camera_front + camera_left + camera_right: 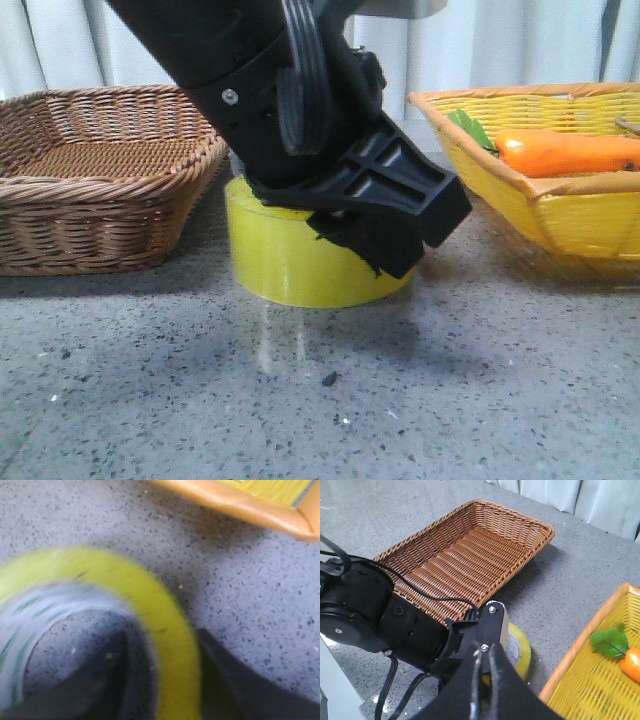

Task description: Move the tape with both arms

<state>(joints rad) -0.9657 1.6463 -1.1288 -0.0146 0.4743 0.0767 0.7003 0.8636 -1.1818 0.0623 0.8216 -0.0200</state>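
Observation:
The tape, a wide yellow roll with a white, green-lettered core, rests flat on the speckled table between two baskets. My left gripper comes down onto it from above. In the blurred left wrist view the left gripper is open and straddles the tape wall. One finger is inside the core hole with a strip of table showing beside it, and the other finger is outside against the yellow. My right gripper hangs higher, shut and empty, looking down on the left arm and the tape.
A brown wicker basket stands left of the roll. A yellow basket with an orange carrot and green leaves stands to the right. Curtains hang behind the table.

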